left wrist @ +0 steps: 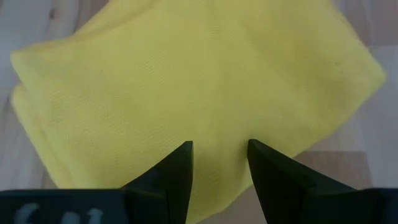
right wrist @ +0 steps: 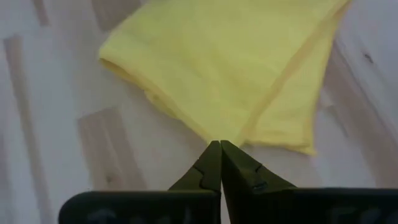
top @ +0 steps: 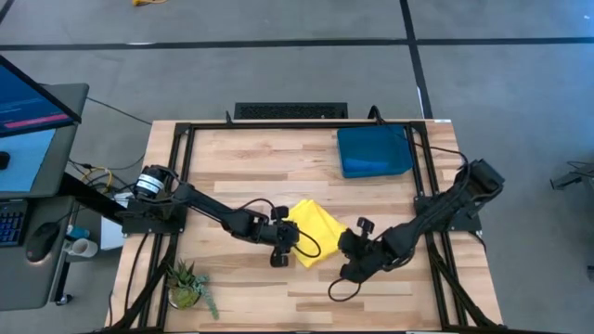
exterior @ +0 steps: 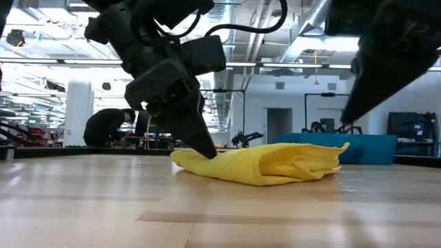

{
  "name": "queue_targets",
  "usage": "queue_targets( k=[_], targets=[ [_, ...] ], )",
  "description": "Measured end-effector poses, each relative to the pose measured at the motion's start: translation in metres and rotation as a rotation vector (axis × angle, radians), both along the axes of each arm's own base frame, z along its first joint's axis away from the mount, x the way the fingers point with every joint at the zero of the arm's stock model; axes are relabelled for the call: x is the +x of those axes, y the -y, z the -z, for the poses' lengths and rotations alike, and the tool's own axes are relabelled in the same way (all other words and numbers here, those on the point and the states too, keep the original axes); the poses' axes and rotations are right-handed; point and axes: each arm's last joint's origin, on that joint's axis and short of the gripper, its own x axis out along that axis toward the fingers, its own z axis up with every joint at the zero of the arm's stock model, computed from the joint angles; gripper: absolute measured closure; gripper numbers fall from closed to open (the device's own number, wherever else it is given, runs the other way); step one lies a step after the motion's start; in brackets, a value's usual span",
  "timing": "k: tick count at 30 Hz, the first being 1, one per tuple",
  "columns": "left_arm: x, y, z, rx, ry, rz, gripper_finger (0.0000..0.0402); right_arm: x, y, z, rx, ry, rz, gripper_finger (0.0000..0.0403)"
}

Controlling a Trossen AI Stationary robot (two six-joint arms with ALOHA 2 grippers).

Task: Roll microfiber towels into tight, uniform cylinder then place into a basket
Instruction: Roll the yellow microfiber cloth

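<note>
Yellow towel [top: 317,232] lies folded and flattened on the wooden surface [top: 241,167], directly between the two grippers, not yet rolled. The left gripper [left wrist: 219,163] has its fingers spread apart, tips angled down onto the near edge of the cloth; in the low view its tip meets the towel right where the fabric touches the surface, a placement that looks meant to pin or get under that edge so a roll can start there. The right gripper [right wrist: 219,152] has its fingers pressed together with nothing visibly caught between them; its tip sits just beside the opposite folded corner of the towel, close to the loose layered edges, probably poised to steady or tuck that side.

Basket [top: 374,151] sits well apart from both grippers, beyond the towel and toward the right arm's side of the surface. It looks bright blue inside, perhaps a blue towel lying in it, though I cannot tell. Judging by the flat shape of the yellow towel, the rolling step is only at its beginning, and placement is still ahead.
</note>
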Motion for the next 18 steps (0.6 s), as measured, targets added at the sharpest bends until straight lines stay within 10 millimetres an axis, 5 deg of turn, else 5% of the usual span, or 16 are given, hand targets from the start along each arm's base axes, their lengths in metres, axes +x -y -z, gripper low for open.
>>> queue_targets(
  k=[13, 18],
  targets=[
    [0.000, 0.000, 0.000, -0.027, -0.007, 0.000, 0.0255, -0.033, 0.040, -0.035, -0.040, -0.120, 0.145, 0.0381],
    [-0.001, 0.001, 0.000, -0.033, -0.008, -0.006, 0.0255, -0.035, 0.049, -0.019, 0.140, -0.045, 0.126, 0.0381]
  ],
)
